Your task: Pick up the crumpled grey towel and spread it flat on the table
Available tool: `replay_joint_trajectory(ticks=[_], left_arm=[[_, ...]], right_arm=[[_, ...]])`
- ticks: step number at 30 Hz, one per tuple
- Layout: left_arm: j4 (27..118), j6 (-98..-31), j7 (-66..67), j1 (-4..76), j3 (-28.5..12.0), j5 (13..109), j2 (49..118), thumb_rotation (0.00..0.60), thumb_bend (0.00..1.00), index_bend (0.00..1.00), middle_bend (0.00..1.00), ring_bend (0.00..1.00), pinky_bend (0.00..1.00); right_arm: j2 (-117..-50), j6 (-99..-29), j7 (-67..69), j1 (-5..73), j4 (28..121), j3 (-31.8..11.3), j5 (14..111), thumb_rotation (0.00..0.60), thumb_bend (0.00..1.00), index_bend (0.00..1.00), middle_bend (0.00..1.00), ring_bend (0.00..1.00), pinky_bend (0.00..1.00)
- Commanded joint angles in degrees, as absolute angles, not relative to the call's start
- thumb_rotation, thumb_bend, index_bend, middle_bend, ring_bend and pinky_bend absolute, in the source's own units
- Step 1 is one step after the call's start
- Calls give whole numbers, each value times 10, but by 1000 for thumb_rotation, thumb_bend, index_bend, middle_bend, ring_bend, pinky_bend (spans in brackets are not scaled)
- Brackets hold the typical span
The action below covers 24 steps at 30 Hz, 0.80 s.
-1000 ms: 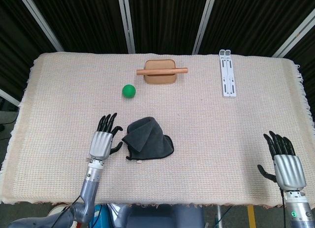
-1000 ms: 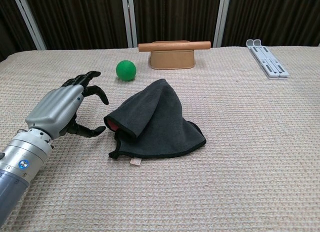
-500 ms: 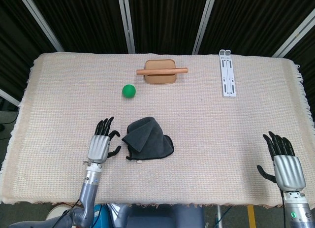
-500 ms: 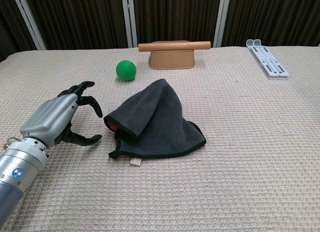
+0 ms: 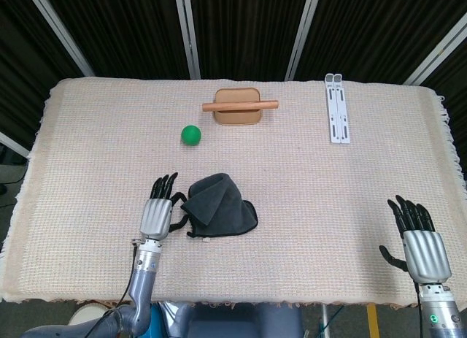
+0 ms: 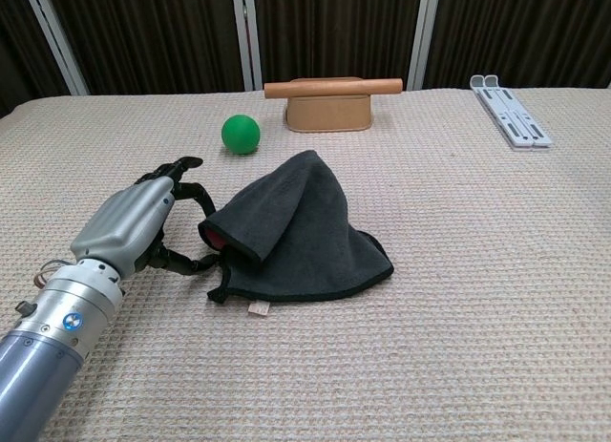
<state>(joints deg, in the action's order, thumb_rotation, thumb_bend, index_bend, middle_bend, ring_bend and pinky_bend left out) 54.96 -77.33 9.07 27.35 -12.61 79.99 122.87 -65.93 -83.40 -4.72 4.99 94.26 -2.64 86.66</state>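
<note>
The left hand had shifted toward the crumpled grey towel — fingers apart at its edge, gripping nothing — right hand spread, idle

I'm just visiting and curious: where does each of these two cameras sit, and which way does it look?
Head view: high up, looking steeply down on the table; shows the left robot hand and right robot hand.
Chest view: low, looking forward across the table; only the left robot hand shows.
Shared: grey towel, green ball, wooden block, white stand.
</note>
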Motion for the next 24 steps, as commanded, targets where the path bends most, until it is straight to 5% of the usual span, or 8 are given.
replay_joint_trajectory(ticks=[1,18,24], left_arm=[[548,-771,94,275,-126,798,1231,600,269,466,40,0,0],[530,-755,87,285,-132,785,1248,600,410,512,62,0,0],[534,-753,86,285,-132,781,1249,600,352,487,54,0,0]], right_arm=[[-659,-834,-47,50,943,-26,867,600,247,0,0,0,61],[-662,-827,-52,52,944,-24,864,600,247,0,0,0,61],[-663,-825,-53,52,945,-24,862,600,248,0,0,0,61]])
